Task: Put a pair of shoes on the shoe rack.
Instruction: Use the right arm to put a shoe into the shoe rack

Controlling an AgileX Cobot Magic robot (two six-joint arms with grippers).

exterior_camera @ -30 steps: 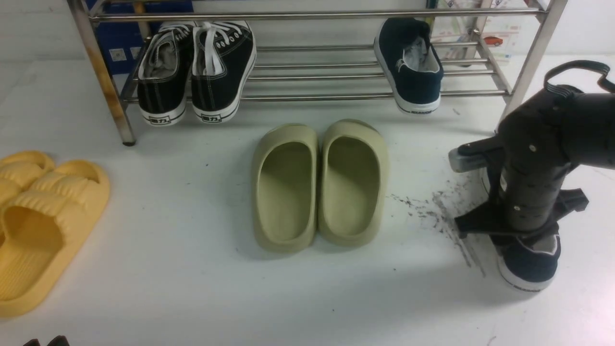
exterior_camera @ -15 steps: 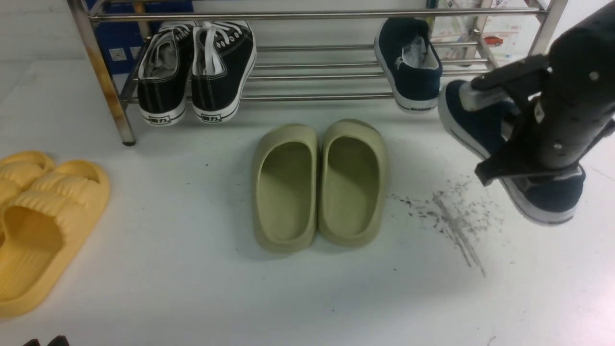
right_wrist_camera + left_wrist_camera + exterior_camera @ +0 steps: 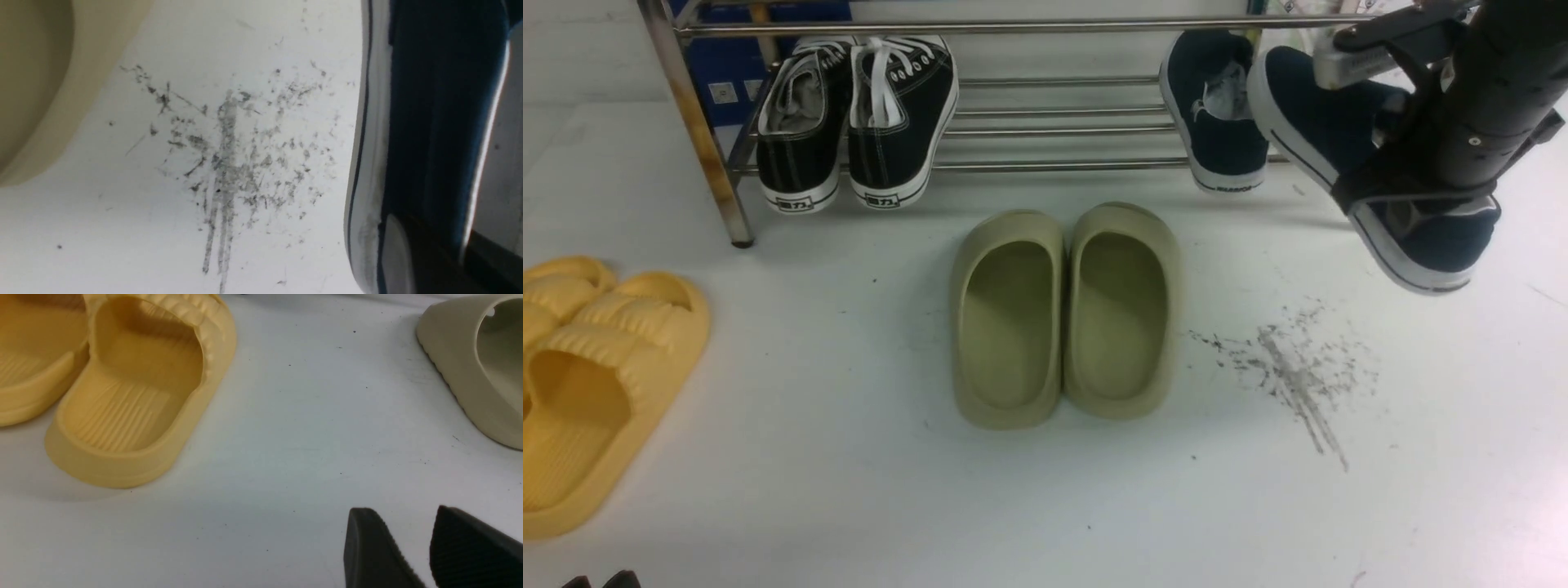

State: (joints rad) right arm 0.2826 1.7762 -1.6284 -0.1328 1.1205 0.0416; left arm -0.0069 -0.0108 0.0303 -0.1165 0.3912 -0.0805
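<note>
Navy slip-on shoes come as a pair: one (image 3: 1221, 106) lies on the rack (image 3: 1062, 167), just beside the other (image 3: 1339, 131), whose side my right jaws (image 3: 433, 245) pinch. Left to right: my left jaws (image 3: 392, 535) stand spread above the bench (image 3: 245, 522), near the yellow slippers (image 3: 135, 388); the olive slides (image 3: 1066, 327) sit between my two pairs of jaws; my right jaws hold their shoe tilted above the bench.
</note>
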